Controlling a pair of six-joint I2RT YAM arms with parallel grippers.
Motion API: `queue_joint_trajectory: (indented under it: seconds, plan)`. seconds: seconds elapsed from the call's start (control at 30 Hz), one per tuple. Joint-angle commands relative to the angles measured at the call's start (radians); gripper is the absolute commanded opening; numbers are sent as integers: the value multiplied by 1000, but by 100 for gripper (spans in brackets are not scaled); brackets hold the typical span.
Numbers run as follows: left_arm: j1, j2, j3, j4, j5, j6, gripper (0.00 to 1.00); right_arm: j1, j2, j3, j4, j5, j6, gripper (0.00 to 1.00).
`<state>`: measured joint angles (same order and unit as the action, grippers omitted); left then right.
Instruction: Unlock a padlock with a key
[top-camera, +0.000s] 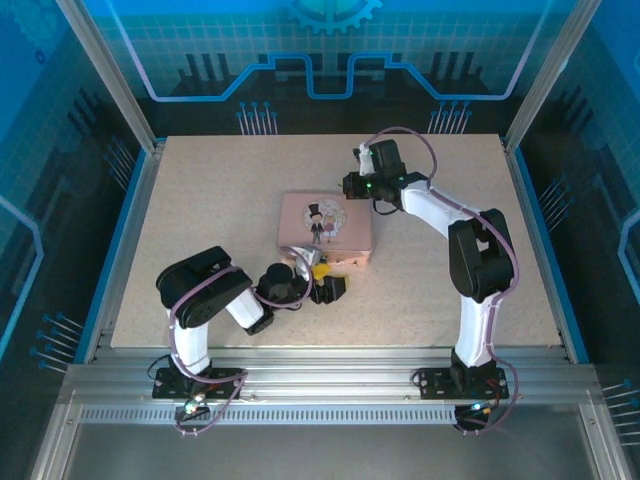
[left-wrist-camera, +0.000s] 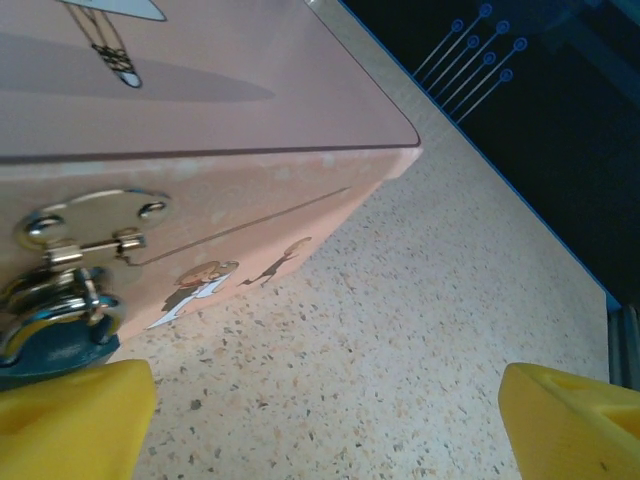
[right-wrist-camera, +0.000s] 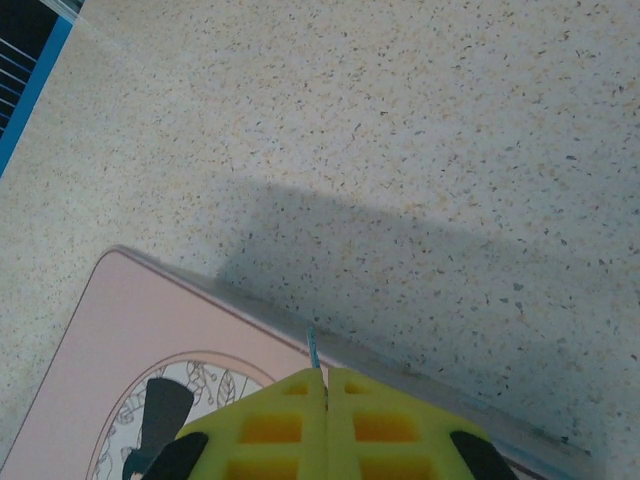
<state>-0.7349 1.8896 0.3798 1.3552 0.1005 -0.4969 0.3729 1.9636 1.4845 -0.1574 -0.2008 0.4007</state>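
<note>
Watching padlock (left-wrist-camera: 50, 348) hang at the pink box's (left-wrist-camera: 250, 200) front hasp, just beside a finger of my released left pincer (left-wrist-camera: 320, 425) — the nearer arm | right pincer (right-wrist-camera: 325, 380) clenched on the key (right-wrist-camera: 312, 346), sliver pointing forward, over the box's far edge — well apart.

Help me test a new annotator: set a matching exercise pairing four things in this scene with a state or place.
Things:
1. padlock
2. key
3. left gripper
4. pink box

States or places:
A. open, yellow fingers wide apart with nothing between them
B. a thin sliver pinched in the shut right gripper
C. hanging from the gold hasp on the box's front
D. lying closed near the middle of the table

Pairs: 1-C, 2-B, 3-A, 4-D
</note>
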Motion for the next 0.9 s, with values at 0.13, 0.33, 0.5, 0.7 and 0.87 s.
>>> queue_joint_trajectory:
  seconds: [0.13,0.33,0.5,0.7,0.87]
  plan:
    - [12,-95,-70,12,-94,-43,99,4,-23,57,-43,55,-49,0]
    - [17,-160,-58,-126,-122,-18,99,4,14,112,-71,82,-56,0]
    - [18,-183,21,-297,-142,15,99,4,33,133,-77,100,-57,0]
    - [18,-139,78,-346,-120,23,99,5,71,154,-93,121,-69,0]
    - [26,-78,126,-317,7,-4,98,11,79,151,-93,122,-75,0]
